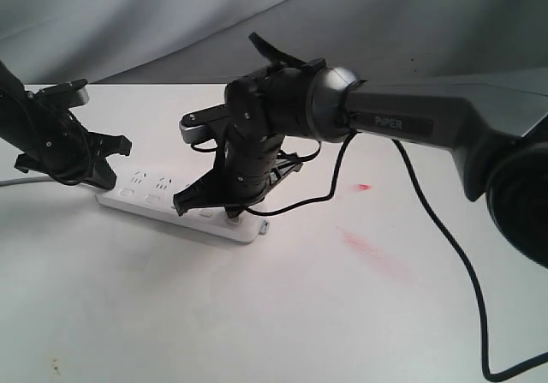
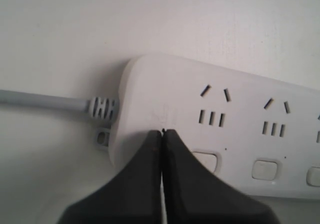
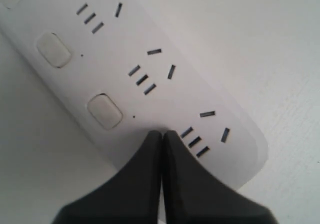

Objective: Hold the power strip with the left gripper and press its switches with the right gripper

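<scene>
The white power strip (image 1: 150,196) lies flat on the table, with its grey cord (image 2: 40,101) leaving the left end. My left gripper (image 1: 101,180) is shut, and its joined tips (image 2: 162,132) rest on the strip's (image 2: 240,103) cord end, beside the first switch (image 2: 207,160). My right gripper (image 1: 233,213), on the grey PIPER arm, is shut too. Its tips (image 3: 162,133) sit on the strip (image 3: 165,91) by the last socket. Two switches (image 3: 105,111) show beside them. The end switch is hidden under the fingers.
A loose black cable (image 1: 445,246) hangs from the right arm and trails over the white table (image 1: 257,314) to the right edge. Red smears (image 1: 368,246) mark the table right of the strip. A grey cloth backdrop (image 1: 171,14) stands behind.
</scene>
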You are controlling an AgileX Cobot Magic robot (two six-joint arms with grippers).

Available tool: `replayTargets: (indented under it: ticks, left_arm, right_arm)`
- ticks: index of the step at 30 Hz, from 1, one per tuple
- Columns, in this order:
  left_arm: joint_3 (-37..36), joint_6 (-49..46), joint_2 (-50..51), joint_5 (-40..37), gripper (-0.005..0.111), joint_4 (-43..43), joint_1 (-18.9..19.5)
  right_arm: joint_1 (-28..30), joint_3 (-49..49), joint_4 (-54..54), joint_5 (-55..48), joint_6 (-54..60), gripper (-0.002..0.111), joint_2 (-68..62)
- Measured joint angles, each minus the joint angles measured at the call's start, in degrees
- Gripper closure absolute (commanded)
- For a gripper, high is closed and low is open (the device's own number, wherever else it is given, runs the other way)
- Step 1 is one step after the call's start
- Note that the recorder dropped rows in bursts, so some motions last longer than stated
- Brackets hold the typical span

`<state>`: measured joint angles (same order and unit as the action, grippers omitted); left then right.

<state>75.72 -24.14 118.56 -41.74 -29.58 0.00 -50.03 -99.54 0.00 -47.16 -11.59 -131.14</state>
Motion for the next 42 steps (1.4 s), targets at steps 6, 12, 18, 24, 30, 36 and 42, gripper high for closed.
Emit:
replayTargets:
  ticks: [6, 12, 18, 24, 30, 36, 42]
  left_arm:
    - [0.0, 0.0, 0.0, 0.0, 0.107, 0.0, 0.0]
    - [0.0, 0.0, 0.0, 0.1, 0.107, 0.0, 0.0]
    - [0.0, 0.0, 0.0, 0.1, 0.107, 0.0, 0.0]
    - [0.0, 0.0, 0.0, 0.1, 0.107, 0.0, 0.0]
    - [0.0, 0.0, 0.0, 0.1, 0.107, 0.0, 0.0]
    - [0.0, 0.0, 0.0, 0.2, 0.107, 0.0, 0.0]
    - [0.0, 0.0, 0.0, 0.2, 0.107, 0.0, 0.0]
  right_arm:
    - [-3.6, 0.0, -11.9, -1.4, -6.0, 0.108, 0.0]
    - [-4.8, 0.1, -15.7, -3.6, -9.3, 0.108, 0.0]
    - [-4.8, 0.1, -15.8, -3.7, -9.3, 0.108, 0.0]
    - [-4.6, -7.0, -14.9, -10.6, -7.7, 0.108, -1.3]
    - [-4.3, -12.1, -9.0, -9.8, -5.2, 0.108, -1.5]
    - [-4.3, -12.1, -7.4, -7.3, -5.1, 0.108, -2.3]
    - [-4.3, -12.5, -6.1, -6.4, -5.0, 0.108, -5.0]
